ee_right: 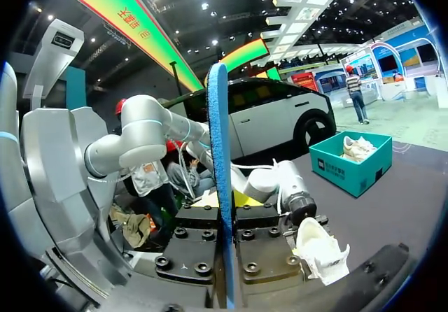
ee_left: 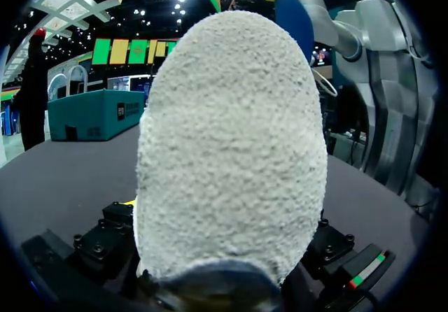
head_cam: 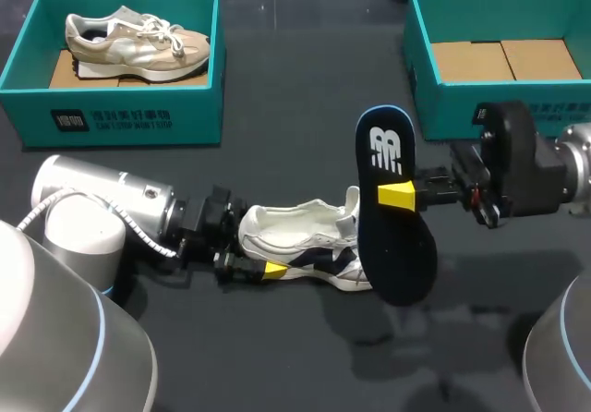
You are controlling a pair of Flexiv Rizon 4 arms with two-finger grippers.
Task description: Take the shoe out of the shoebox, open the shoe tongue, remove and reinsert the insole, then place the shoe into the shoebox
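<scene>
A white and navy shoe [head_cam: 300, 232] lies on the dark table in the head view, heel toward my left arm. My left gripper [head_cam: 263, 250] holds its heel, one yellow fingertip [head_cam: 274, 268] showing on the near side. The pale, rough heel of the shoe [ee_left: 231, 137] fills the left wrist view and hides the fingertips. My right gripper [head_cam: 395, 195] is shut on a dark blue insole [head_cam: 388, 236], held upright just right of the shoe's toe. In the right wrist view the insole [ee_right: 218, 130] stands edge-on between the right gripper's [ee_right: 225, 207] fingers, with the shoe [ee_right: 320, 245] beyond.
A teal shoebox [head_cam: 111, 116] at the back left holds a beige shoe [head_cam: 138, 41]. A second teal shoebox [head_cam: 443, 107] at the back right shows only its cardboard floor. Bare table lies in front of the shoe.
</scene>
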